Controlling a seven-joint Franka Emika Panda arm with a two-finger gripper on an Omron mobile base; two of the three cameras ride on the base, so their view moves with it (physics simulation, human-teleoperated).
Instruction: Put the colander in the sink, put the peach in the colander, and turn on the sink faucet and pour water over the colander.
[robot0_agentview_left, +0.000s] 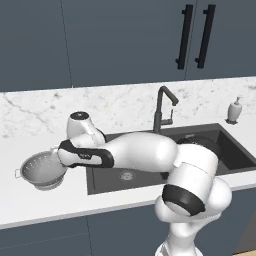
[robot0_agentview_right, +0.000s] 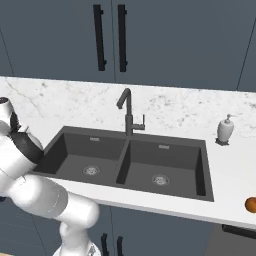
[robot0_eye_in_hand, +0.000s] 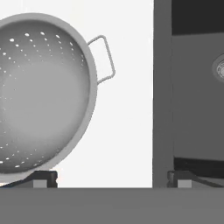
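Left of the sink (robot0_agentview_left: 150, 172), on the worktop (robot0_agentview_left: 45, 205) near its front edge, sits the colander (robot0_agentview_left: 42, 170). We read our jaws as wide open and empty above it; its bowl seems offset toward one fingertip (robot0_eye_in_hand: 43, 178).

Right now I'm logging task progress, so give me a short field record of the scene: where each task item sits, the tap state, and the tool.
colander: round silver-grey perforated metal colander, empty, on the white counter left of the sink
sink: dark grey double-basin sink, both basins empty
peach: small orange-red peach on the counter, right of the sink
faucet: dark gooseneck faucet, no water running
tool: tool open, hovering above the colander's edge, holding nothing
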